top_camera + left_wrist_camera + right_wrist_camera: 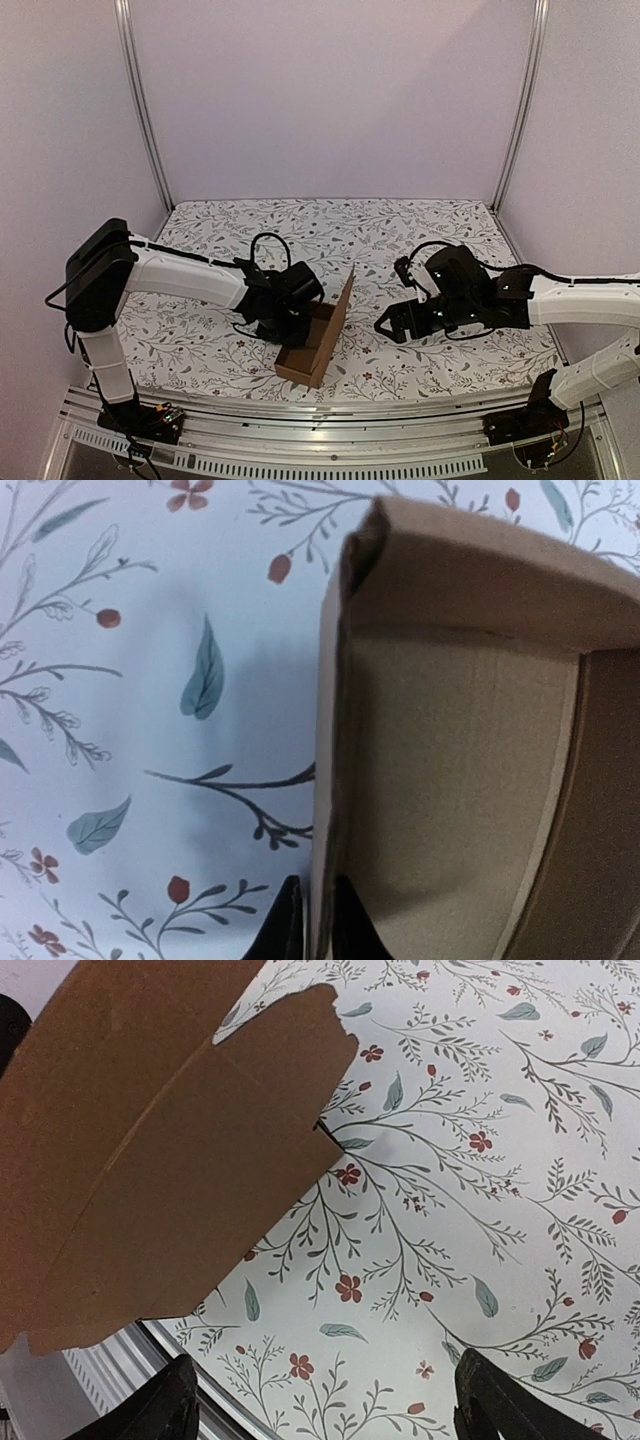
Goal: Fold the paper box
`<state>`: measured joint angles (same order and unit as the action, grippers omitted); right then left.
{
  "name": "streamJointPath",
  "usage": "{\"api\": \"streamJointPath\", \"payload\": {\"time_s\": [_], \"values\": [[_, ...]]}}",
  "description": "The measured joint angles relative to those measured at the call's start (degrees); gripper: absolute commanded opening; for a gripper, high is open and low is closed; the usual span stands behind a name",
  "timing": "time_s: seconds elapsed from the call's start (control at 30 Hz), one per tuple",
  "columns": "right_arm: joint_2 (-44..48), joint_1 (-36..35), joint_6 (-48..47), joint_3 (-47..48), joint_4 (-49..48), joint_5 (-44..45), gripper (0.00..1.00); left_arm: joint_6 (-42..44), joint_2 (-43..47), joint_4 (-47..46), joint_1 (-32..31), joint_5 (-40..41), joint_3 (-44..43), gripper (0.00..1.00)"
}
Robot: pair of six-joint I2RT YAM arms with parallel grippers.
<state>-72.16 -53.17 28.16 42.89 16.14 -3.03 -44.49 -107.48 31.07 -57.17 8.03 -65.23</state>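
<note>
paper box (312, 350) sits partly folded on the flowered table cover (430, 230), near the front edge and a little left of centre, between the two arms. it is plain brown cardboard, formed as an open tray with its long axis running from the front edge toward the back. one tall flap (343, 300) rises from the tray's right side and leans slightly to the right. the left claw (285, 322) is at the tray's left wall (328, 780), with its arm reaching in from the left. in the left wrist view the two dark fingers (285, 928) stand one on each side of that wall, pressed close against it, so the left claw is clamped on the paper box. the same view shows the tray floor, an end wall across the top and a further wall along the right. the right claw (395, 322) hovers to the right of the box, near the tall flap but apart from it, pointing toward it. in the right wrist view its fingers (160, 1410) stand wide apart at the lower corners with only table cover between them; the right claw is spread and holds nothing. the outer face of the flap fills the upper left of that view, with a crease across it and a rounded tab at its far end. a metal rail (330, 408) runs along the front edge of the table, just in front of the box.
</note>
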Motion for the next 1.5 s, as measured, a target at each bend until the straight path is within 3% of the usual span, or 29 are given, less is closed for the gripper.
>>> {"api": "streamJointPath", "payload": {"time_s": [0.2,0.47,0.67,0.8,1.1,1.5], "values": [[-1.33,0.0,0.92,0.02,-1.73,-3.3,0.71,-5.57,0.02,-6.1,-1.53,-1.11,0.57,0.27],[-2.01,0.0,1.99,0.24,-4.7,-6.62,0.53,-10.67,0.02,-11.19,-3.54,-1.44,0.63,0.34],[-3.67,0.0,3.06,1.68,-7.61,-9.18,0.31,-12.13,0.02,-13.31,-4.5,-1.88,0.46,0.36],[-5.66,0.0,3.67,2.73,-9.2,-10.99,0.26,-12.66,0.02,-14.71,-4.72,-2.16,0.5,0.36],[-11.58,-0.04,4.55,5.35,-10.64,-13.33,0.25,-12.83,0.02,-16.92,-4.87,-2.47,1.49,0.36],[-20.0,-1.09,4.63,8.87,-9.53,-13.18,0.22,-12.41,2.29,-18.49,-4.96,-0.55,4.72,0.63]]}}
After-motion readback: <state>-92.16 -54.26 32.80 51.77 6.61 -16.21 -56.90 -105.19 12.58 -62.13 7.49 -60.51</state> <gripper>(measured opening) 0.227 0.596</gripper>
